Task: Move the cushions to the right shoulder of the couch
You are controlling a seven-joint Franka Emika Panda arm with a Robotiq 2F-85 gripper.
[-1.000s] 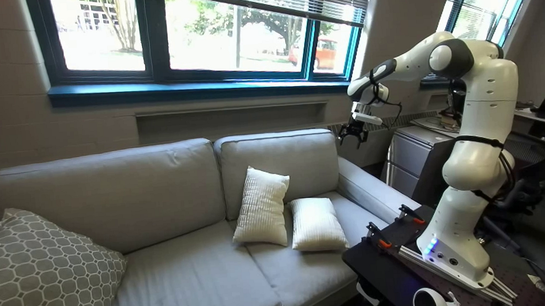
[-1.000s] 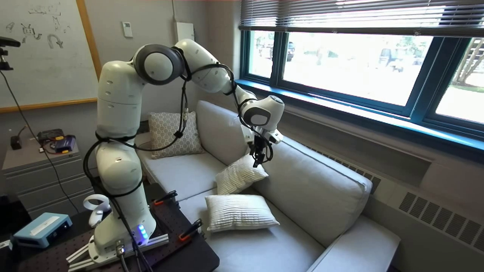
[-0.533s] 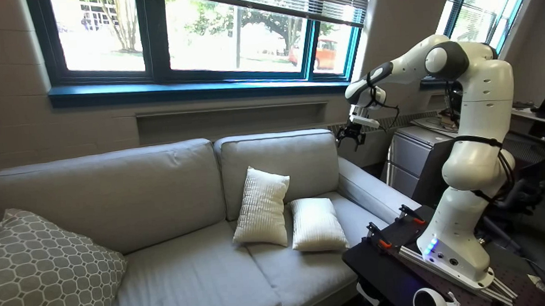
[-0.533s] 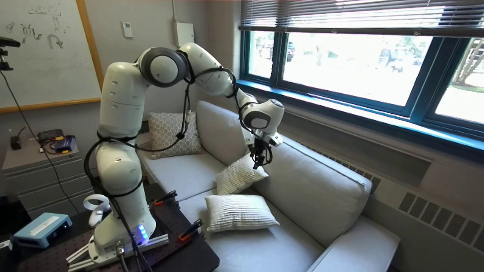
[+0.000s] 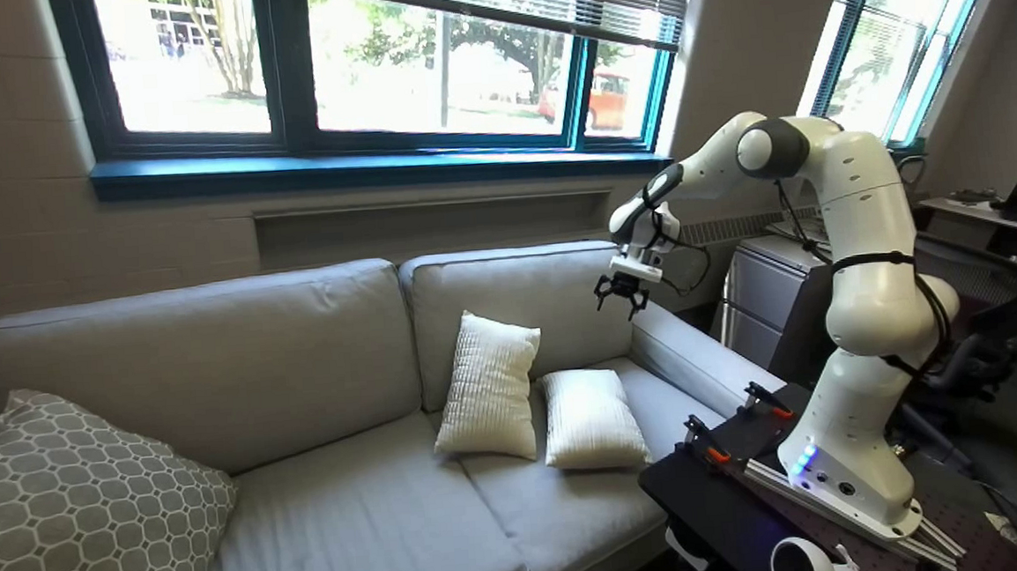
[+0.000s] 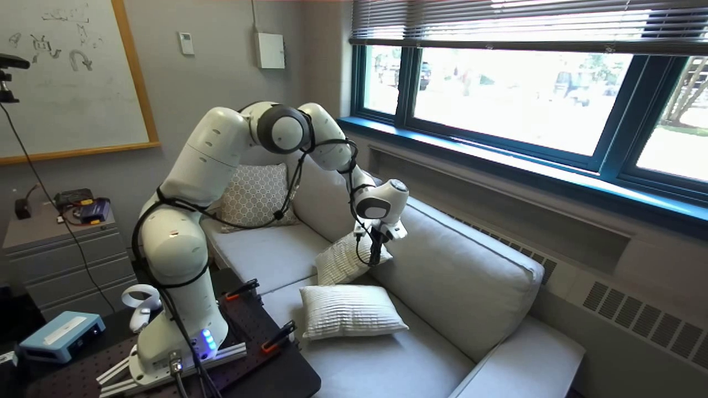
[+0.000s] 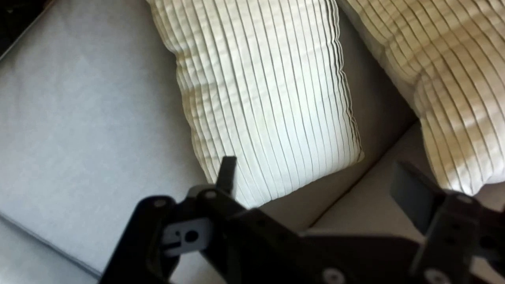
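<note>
Two cream-white ribbed cushions are on the couch seat. The flat-lying cushion (image 5: 593, 419) fills the middle of the wrist view, its ribbed face (image 7: 264, 86) upward. Beside it the leaning cushion (image 6: 340, 262) rests tilted against the couch back; part of this cushion (image 7: 461, 71) shows at the wrist view's right edge. My gripper (image 5: 618, 308) hangs above the seat in front of the couch back, apart from both cushions. In the wrist view the gripper (image 7: 313, 163) is wide open with nothing between its fingers. The right shoulder of the couch, a padded armrest (image 5: 698, 353), runs to the right of the lying cushion.
A grey lattice-patterned pillow (image 5: 89, 505) sits at the couch's far end. Tall back cushions (image 5: 518, 302) rise behind the seat. The robot's black table (image 6: 265, 354) with orange-tipped clamps (image 6: 279, 337) stands close against the couch front. Cables (image 6: 298, 182) loop along the arm.
My arm has leaned forward and the open gripper has come down, leftward in an exterior view, toward the seat. The cushions have not moved.
</note>
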